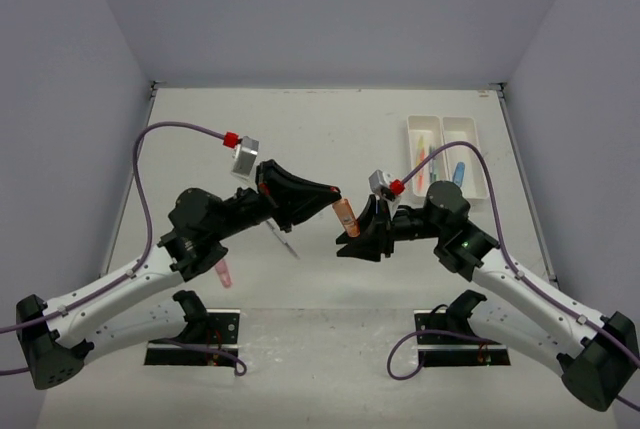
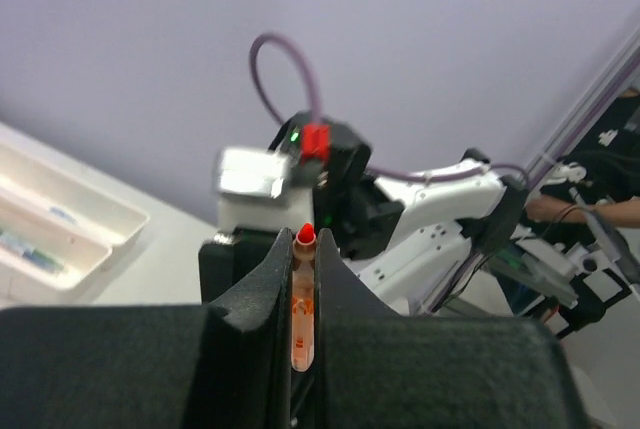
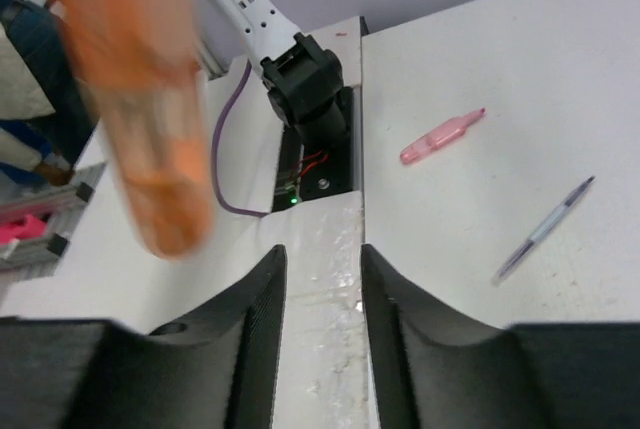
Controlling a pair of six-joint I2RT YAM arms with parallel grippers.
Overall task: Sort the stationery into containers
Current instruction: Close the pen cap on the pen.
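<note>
Orange marker [image 1: 344, 215] clamped in left gripper [image 2: 303, 249] mid-air, looks like a handover; right gripper [image 3: 322, 259], jaws apart & empty, prob needs to close on it, then carry to far-right trays [image 1: 425, 118].

The left tray [image 1: 424, 135] and the right tray [image 1: 470, 144] lie side by side at the far right of the table [image 1: 320, 129], each with stationery inside. Above the table's middle, the held marker [image 1: 344, 215] sits between the fingers of the left gripper [image 1: 335, 194]; the right gripper [image 1: 352, 239] is just right of it and nearer, not around it. Left of these, on the table, lie a thin pen [image 1: 283, 240] under the left arm and, further left and nearer, a stubby marker [image 1: 223, 272].
</note>
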